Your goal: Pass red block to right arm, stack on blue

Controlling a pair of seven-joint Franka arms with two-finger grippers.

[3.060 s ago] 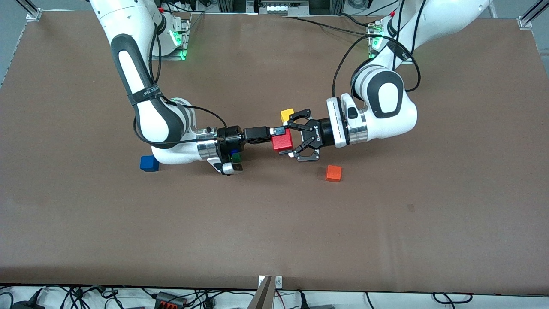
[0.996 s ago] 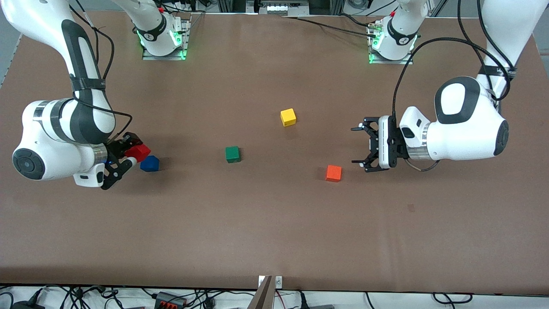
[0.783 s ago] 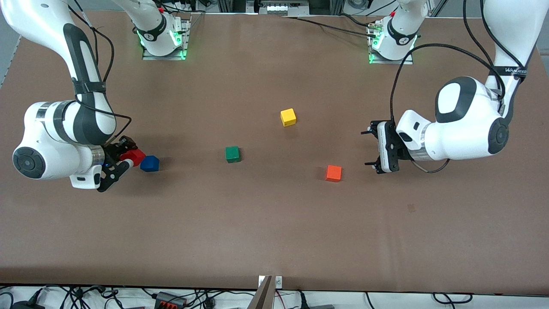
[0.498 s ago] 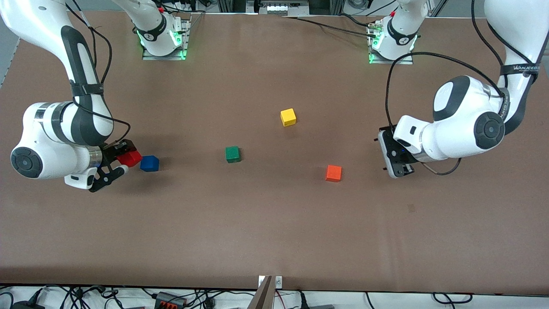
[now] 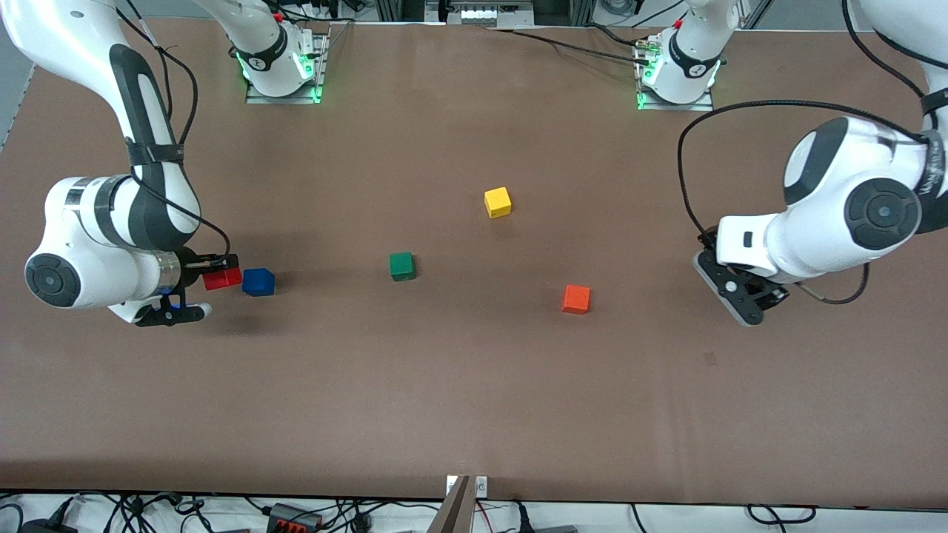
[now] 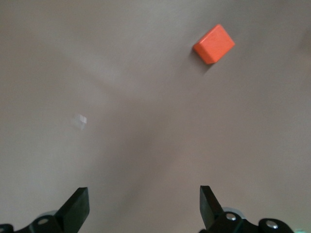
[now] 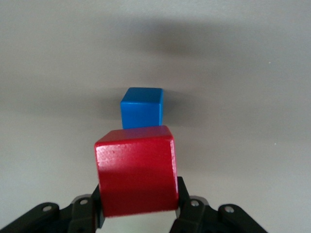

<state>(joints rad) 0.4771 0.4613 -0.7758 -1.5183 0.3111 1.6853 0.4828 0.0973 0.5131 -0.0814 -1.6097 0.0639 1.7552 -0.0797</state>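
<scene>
My right gripper (image 5: 211, 280) is shut on the red block (image 5: 222, 278) and holds it well above the table, right beside the blue cube (image 5: 258, 282), toward the right arm's end. In the right wrist view the red block (image 7: 136, 170) sits between the fingers (image 7: 187, 208), with the blue cube (image 7: 142, 108) just past it on the table. My left gripper (image 5: 743, 302) is open and empty, pointing down over bare table toward the left arm's end. Its fingers (image 6: 77, 209) stand wide apart.
A green cube (image 5: 401, 266) and a yellow cube (image 5: 498, 201) lie mid-table. An orange cube (image 5: 575, 298) lies between the green cube and my left gripper; it also shows in the left wrist view (image 6: 214, 44).
My right gripper took the red block from mid-table to beside the blue cube and has turned mostly downward there. My left arm has drawn back toward its end and turned its gripper downward.
</scene>
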